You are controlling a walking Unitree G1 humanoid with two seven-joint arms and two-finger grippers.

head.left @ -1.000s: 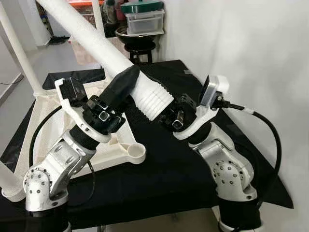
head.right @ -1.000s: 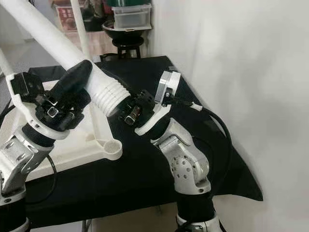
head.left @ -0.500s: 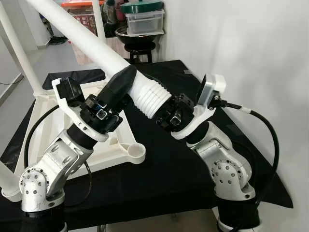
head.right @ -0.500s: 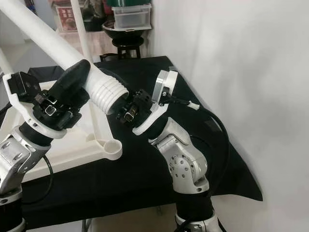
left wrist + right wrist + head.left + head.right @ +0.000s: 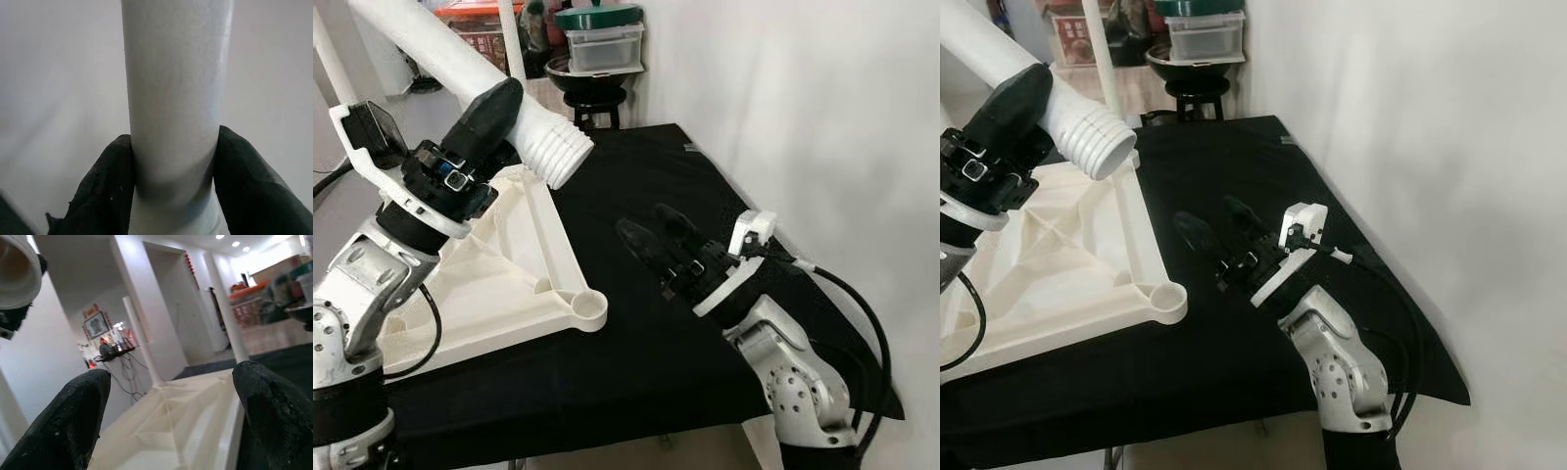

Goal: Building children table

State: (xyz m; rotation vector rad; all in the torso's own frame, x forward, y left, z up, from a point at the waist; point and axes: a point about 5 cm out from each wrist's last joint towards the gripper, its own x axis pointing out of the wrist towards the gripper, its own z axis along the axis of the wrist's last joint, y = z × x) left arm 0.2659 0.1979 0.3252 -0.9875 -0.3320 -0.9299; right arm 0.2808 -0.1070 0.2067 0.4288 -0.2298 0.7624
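A white children's table top (image 5: 509,279) lies upside down on the black-covered table, with an empty round socket (image 5: 589,310) at its near corner. My left gripper (image 5: 494,108) is shut on a thick white table leg (image 5: 460,67), holding it slanted above the table top. The leg's ribbed open end (image 5: 560,155) hangs in the air. In the left wrist view both fingertips (image 5: 107,181) press the leg (image 5: 176,98). My right gripper (image 5: 651,230) is open over the black cloth, right of the table top, with nothing between its fingers.
Two thin white legs (image 5: 514,44) stand up from the table top's far corners. A black stool with a bowl and lidded plastic boxes (image 5: 600,44) stands behind the table. A white wall (image 5: 803,117) runs close along the right. The black cloth (image 5: 636,362) hangs over the near edge.
My right gripper let go of the leg's ribbed end, drew back and down to the right, and opened. The left gripper carried the leg up and to the left.
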